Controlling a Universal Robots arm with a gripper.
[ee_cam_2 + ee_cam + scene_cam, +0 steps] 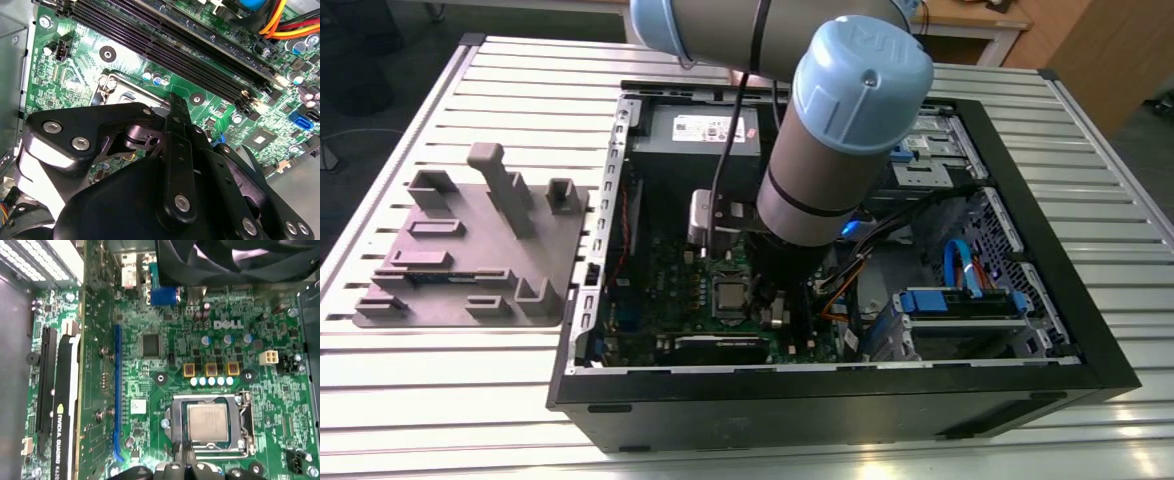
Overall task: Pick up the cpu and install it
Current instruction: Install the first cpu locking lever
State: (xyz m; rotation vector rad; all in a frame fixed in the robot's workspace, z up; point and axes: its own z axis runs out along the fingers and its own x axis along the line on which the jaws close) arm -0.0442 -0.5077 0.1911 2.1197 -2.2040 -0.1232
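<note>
Already seated: the cpu (208, 422) lies flat in its socket (205, 399) on the green motherboard (175, 325).

In the first wrist view its silvery top sits bare inside the metal socket frame, with the black gripper (186, 462) just at the frame's edge. The gripper is shut, with nothing in it. In the second wrist view its dark linkage covers much of the socket, and long black memory slots (165, 40) run beyond. In the exterior view the arm (841, 130) reaches down into the open computer case (854, 410) at mid-frame, near the grey power supply box (700, 130) — a grey fixture plate (467, 250) lies on the slatted table (454, 400) at the exterior view's left.
</note>
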